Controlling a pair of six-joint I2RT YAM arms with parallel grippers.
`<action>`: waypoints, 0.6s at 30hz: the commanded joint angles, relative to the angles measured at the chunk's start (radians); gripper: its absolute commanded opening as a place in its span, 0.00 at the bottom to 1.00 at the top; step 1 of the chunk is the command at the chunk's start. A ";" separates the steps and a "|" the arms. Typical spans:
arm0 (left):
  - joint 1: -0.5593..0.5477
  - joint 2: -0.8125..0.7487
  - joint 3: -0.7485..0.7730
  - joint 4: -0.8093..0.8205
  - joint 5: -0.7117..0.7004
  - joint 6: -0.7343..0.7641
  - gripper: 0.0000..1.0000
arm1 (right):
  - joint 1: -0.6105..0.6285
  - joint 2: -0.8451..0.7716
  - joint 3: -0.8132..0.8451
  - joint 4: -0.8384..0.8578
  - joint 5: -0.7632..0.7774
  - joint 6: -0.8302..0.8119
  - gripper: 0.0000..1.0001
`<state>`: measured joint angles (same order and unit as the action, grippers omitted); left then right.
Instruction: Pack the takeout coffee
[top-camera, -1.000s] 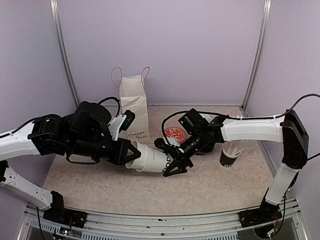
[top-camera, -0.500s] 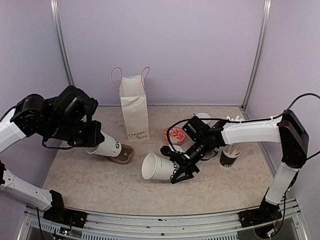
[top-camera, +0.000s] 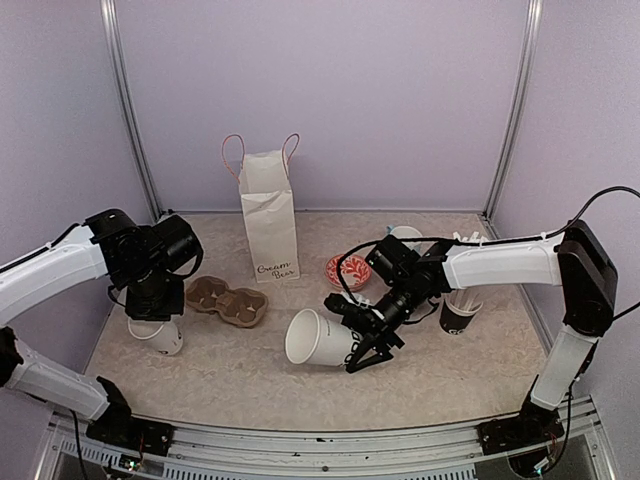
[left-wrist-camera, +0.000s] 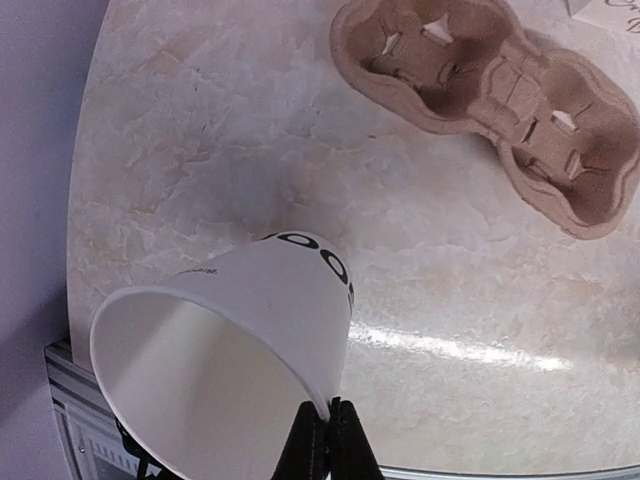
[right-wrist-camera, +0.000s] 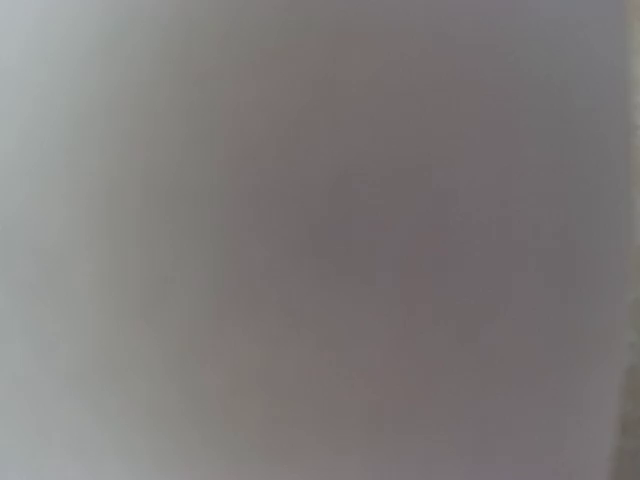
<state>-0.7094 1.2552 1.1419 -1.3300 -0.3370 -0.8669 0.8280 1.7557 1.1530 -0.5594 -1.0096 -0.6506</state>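
Two white paper cups with black lettering are in play, neither with a lid on. One cup (top-camera: 162, 336) (left-wrist-camera: 240, 340) hangs mouth-up at the far left just above the table, its rim pinched by my shut left gripper (top-camera: 150, 318) (left-wrist-camera: 326, 428). The other cup (top-camera: 312, 338) lies on its side in mid-air at the centre, mouth facing left. My right gripper (top-camera: 352, 335) is closed round its base end. The right wrist view is filled with a blurred grey-white surface and shows no fingers.
A brown pulp two-cup carrier (top-camera: 228, 300) (left-wrist-camera: 500, 95) lies right of the left cup. Behind it stands a white paper bag (top-camera: 270, 215). A red patterned dish (top-camera: 350, 268), a pale mug (top-camera: 405, 235) and a dark cup of straws (top-camera: 458, 315) sit around the right arm.
The left arm pulled its cup away from the right one, swung left and lowered it, uncovering the carrier. The right gripper stayed near the centre, still holding its cup.
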 joint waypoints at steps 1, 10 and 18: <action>0.078 0.023 -0.055 0.061 0.042 0.115 0.00 | -0.007 -0.031 0.026 -0.019 -0.053 -0.016 0.55; 0.224 0.053 -0.136 0.167 0.090 0.246 0.05 | -0.007 -0.034 0.025 -0.022 -0.063 -0.015 0.56; 0.237 0.086 -0.110 0.169 0.080 0.263 0.41 | -0.008 -0.034 0.030 -0.014 -0.047 0.012 0.56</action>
<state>-0.4801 1.3315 0.9936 -1.1687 -0.2546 -0.6247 0.8280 1.7554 1.1629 -0.5716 -1.0374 -0.6552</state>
